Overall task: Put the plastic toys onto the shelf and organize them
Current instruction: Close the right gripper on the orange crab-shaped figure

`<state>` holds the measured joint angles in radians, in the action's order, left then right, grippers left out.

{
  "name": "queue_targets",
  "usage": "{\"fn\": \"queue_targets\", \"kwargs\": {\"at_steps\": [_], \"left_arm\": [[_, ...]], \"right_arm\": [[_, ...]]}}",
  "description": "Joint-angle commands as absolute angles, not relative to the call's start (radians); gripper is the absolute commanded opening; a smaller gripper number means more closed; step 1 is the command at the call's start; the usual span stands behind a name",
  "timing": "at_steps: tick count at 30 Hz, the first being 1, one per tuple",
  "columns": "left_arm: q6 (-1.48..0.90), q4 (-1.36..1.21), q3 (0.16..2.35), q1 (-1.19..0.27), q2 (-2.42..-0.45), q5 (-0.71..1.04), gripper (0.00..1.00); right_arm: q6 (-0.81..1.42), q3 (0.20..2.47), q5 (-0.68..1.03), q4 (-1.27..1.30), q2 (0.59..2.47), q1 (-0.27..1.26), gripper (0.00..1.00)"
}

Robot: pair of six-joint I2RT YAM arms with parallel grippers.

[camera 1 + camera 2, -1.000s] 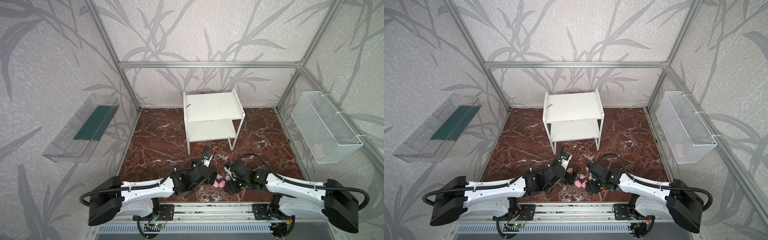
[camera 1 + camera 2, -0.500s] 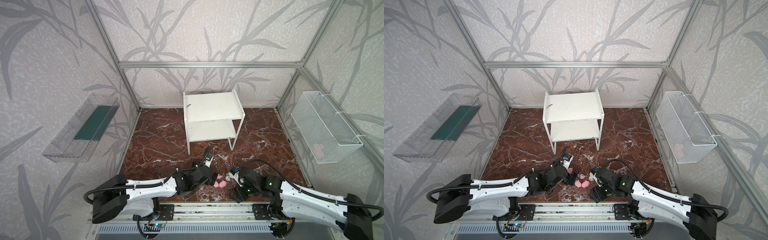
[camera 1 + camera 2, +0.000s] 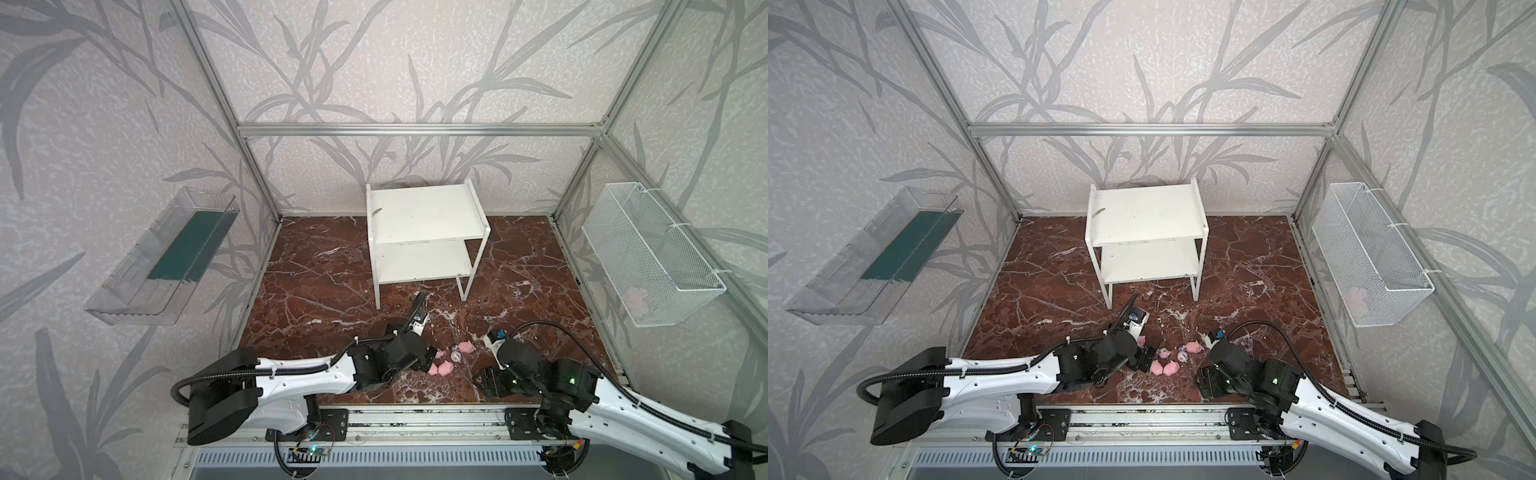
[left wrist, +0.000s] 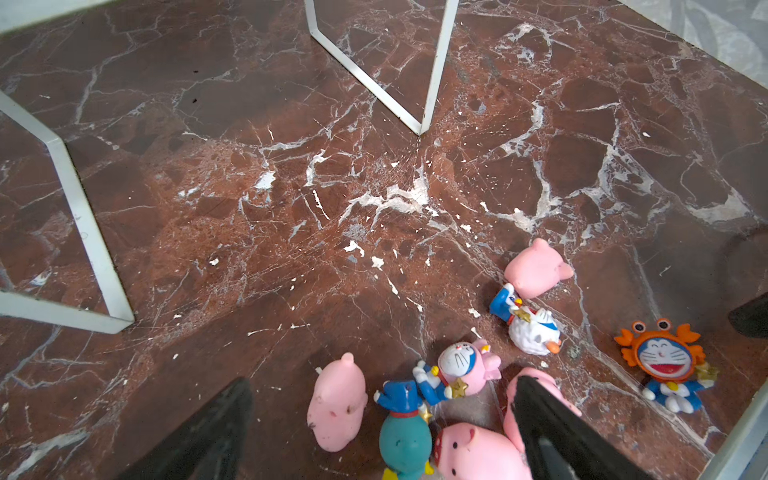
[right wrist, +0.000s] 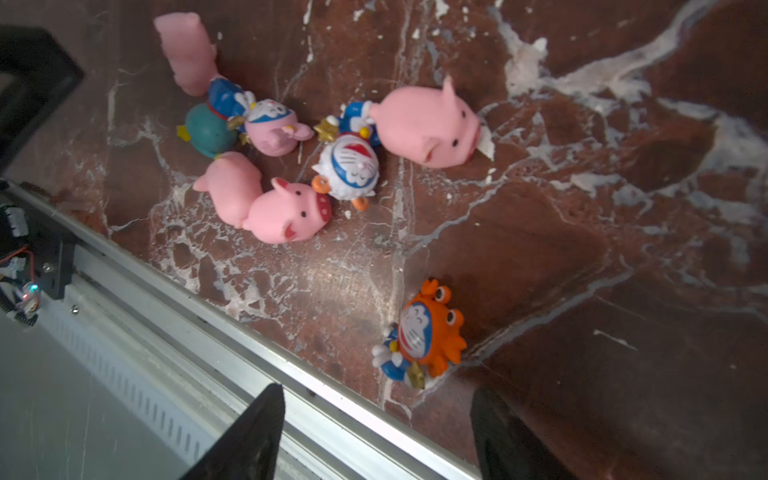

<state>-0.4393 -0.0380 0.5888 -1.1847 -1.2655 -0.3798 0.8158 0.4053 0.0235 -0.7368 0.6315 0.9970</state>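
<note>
One orange-capped figurine (image 5: 422, 332) is spotted just ahead of the right gripper (image 5: 376, 392), whose jaws are held spread and empty.

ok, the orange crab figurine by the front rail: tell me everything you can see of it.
The orange crab figurine looks like glossy hard plastic: orange crab hood with two stalk eyes and claws around a white-and-blue cartoon face, blue body, white hands, gold star. It rests on the marble tabletop close to the aluminium rail, apart from the other toys, touching none. The right gripper is near it, jaws open, no contact. Standing or lying: cannot tell.
</note>
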Motion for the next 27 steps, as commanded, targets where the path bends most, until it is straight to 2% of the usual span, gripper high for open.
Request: {"fn": "queue_targets", "kwargs": {"at_steps": [1,7,19,27], "left_arm": [[-0.430,-0.046,0.601,-1.191,-1.245,-0.393,0.99],[-0.431,-0.049,0.579,-1.191,-1.219,-0.405,0.99],[-0.423,-0.045,0.571,-1.191,-1.208,-0.421,0.99],[-0.414,-0.043,0.574,-1.191,-1.212,-0.431,0.99]], "right_arm": [[0.895,0.357,-0.004,-0.722,0.659,1.000,0.70],[0.895,0.323,0.032,-0.585,0.709,1.001,0.68],[0.846,0.332,0.030,-0.482,0.844,0.943,0.63],[0.801,0.331,0.040,-0.480,0.880,0.896,0.47]]}}
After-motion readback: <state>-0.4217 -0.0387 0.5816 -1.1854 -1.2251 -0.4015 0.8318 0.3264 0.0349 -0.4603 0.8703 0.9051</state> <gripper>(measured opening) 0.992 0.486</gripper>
